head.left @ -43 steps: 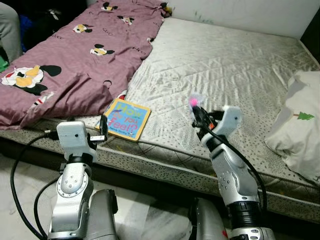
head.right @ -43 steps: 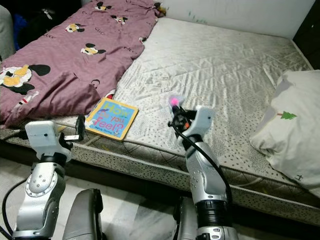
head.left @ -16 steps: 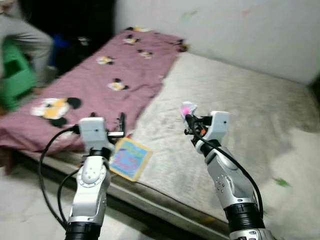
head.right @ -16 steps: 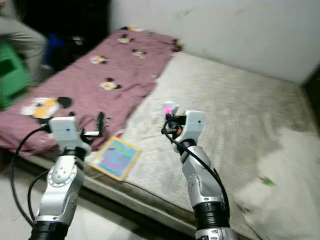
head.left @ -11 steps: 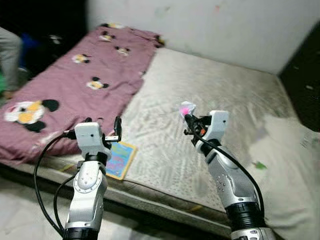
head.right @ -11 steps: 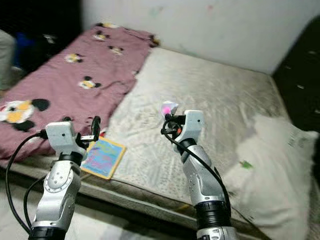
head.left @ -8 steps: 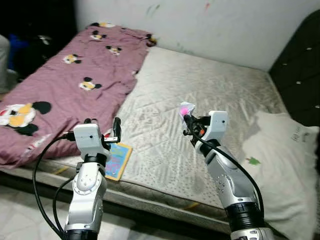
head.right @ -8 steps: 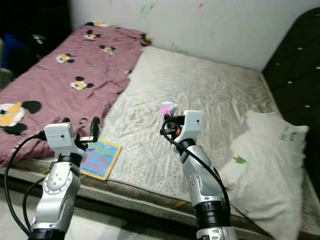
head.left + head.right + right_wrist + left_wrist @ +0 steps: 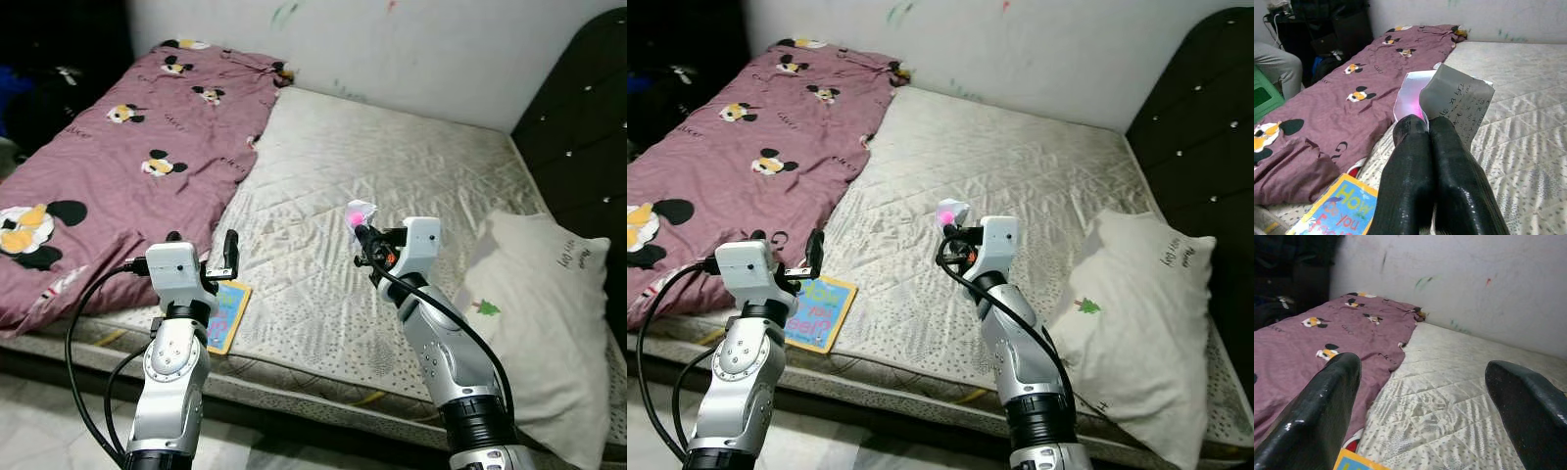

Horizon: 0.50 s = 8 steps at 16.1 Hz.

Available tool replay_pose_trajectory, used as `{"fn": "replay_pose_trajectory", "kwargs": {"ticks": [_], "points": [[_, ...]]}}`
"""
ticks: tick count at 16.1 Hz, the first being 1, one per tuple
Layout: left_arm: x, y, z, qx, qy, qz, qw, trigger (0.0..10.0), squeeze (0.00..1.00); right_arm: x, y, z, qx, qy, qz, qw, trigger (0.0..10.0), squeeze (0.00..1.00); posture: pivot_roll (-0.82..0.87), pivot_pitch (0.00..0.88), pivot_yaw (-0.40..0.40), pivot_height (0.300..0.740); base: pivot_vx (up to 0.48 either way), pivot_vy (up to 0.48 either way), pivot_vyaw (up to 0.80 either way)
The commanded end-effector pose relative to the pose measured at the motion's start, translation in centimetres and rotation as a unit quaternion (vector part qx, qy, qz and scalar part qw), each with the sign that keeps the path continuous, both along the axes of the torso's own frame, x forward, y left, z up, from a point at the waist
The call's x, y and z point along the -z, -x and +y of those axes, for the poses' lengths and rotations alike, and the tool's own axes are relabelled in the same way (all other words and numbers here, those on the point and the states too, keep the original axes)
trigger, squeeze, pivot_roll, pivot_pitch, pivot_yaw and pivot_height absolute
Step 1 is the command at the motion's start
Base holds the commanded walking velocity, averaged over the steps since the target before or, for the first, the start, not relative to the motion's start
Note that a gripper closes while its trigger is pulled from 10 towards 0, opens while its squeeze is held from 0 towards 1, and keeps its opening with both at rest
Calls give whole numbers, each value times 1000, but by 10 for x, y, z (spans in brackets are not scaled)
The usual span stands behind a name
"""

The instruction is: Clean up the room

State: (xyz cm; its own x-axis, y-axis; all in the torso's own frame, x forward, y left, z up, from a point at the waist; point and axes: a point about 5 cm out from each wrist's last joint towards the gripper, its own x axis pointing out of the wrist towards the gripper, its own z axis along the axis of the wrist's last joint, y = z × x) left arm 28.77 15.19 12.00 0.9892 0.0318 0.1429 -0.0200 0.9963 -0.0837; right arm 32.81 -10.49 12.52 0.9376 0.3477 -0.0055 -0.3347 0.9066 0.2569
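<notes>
- Right gripper (image 9: 359,227) raised above the front part of the mattress (image 9: 411,186), its 2 black fingers (image 9: 1420,161) pressed together on a small wrapper (image 9: 1449,100), silvery with a pink patch and printed text on 1 face.
- Wrapper held in the air, clear of the mattress, roughly over the middle of the front half.
- Left gripper (image 9: 227,257) held up near the front edge of the mattress, fingers (image 9: 1327,396) spread wide apart with nothing between them.
- Children's book (image 9: 818,299) with a yellow border and blue cover, lying flat at the front edge of the mattress, just beside the left gripper and partly hidden by that arm.
- Maroon blanket (image 9: 118,147) with cartoon mouse prints, spread over the left side of the mattress from the far-left corner to the front-left corner, its edge next to the book.
- White pillow (image 9: 549,313) with a small green tree print, lying at the right edge of the mattress near the front-right corner.
- Dark tufted headboard (image 9: 1190,127) along the right edge, behind the pillow.
- Pale wall (image 9: 411,49) with small colour marks along the far edge.
- Part of a person (image 9: 1276,63) in grey clothing beyond the blanket, in the right wrist view.
</notes>
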Motion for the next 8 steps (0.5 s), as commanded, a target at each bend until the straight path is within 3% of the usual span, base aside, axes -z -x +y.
{"fn": "replay_pose_trajectory", "kwargs": {"ticks": [1, 5, 8], "points": [[-2, 0, -5, 11, -2, -3, 1000, 10000, 0, 1, 0, -4, 3, 5, 0, 1000, 10000, 0, -16, 35, -141, 740, 0, 0, -800], [-1, 1, -5, 8, -2, -2, 1000, 10000, 0, 2, -1, -4, 4, 7, 3, 1000, 10000, 0, -14, 38, -145, 740, 183, 0, -531], [-1, 1, -5, 9, -4, -3, 1000, 10000, 0, 2, -1, -3, 2, 8, 4, 1000, 10000, 0, -16, 45, -148, 740, 319, 0, -771]]}}
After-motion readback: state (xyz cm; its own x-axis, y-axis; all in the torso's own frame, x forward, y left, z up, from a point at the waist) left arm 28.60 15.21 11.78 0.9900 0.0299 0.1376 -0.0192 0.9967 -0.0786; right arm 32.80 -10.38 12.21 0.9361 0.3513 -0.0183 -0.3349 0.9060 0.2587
